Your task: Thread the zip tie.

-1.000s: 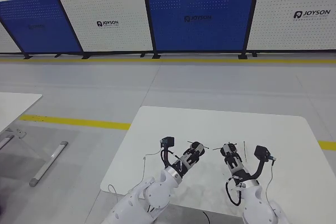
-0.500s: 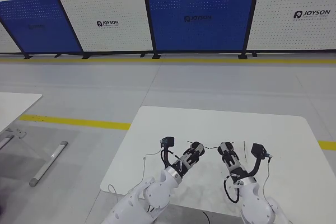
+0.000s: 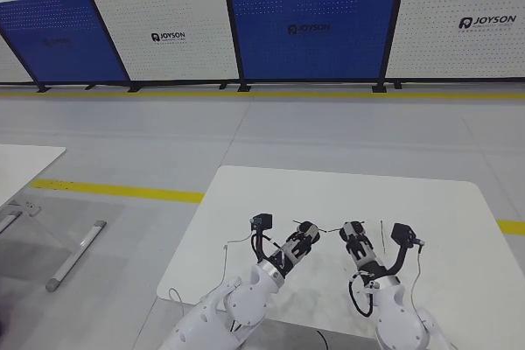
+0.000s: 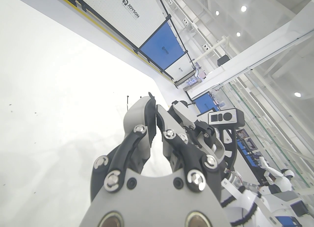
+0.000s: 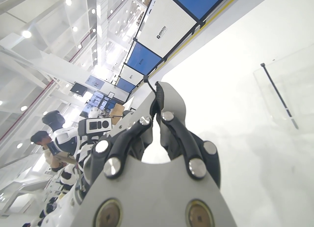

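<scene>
While the zip tie (image 5: 150, 84) is pinched in the right pincer (image 5: 157, 91), its tail is pointed toward the left pincer (image 4: 154, 102), pressed together just beside.

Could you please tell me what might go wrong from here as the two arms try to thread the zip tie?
1. The right end effector is shut on the zip tie with the tail sticking out toward the left one and the head on the far side, so a small misalignment could make the tail miss the slot.
2. The left end effector is shut and sits close by, so the fingertips might collide as they meet.
</scene>
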Action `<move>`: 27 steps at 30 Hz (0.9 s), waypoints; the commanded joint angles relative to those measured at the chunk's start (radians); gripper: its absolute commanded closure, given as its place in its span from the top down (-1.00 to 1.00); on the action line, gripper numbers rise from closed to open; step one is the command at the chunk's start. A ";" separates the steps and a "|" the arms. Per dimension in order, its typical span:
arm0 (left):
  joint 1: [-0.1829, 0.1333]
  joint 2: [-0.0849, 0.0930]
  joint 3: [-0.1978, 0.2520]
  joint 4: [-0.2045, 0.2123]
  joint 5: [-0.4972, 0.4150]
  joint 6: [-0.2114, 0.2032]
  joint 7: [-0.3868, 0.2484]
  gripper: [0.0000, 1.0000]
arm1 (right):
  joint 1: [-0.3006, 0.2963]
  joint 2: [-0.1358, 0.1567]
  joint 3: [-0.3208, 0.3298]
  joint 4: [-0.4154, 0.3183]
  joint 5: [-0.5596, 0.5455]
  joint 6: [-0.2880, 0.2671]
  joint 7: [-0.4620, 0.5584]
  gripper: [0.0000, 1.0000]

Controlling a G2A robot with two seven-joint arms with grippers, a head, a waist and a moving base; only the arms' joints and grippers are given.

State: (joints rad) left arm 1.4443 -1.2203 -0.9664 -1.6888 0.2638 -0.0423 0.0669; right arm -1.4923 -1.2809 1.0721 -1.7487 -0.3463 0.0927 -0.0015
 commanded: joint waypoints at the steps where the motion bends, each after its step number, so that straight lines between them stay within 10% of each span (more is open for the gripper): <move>1: 0.000 0.000 0.000 0.000 0.000 0.000 0.000 -1.00 | -0.003 -0.001 0.003 -0.003 0.006 0.002 0.011 -1.00; 27: 0.000 0.000 0.000 0.000 0.000 0.000 0.000 -1.00 | 0.003 -0.018 0.007 0.006 -0.005 0.006 0.025 -1.00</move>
State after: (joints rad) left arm 1.4443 -1.2203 -0.9664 -1.6888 0.2638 -0.0423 0.0669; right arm -1.4912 -1.2977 1.0804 -1.7453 -0.3520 0.0965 0.0208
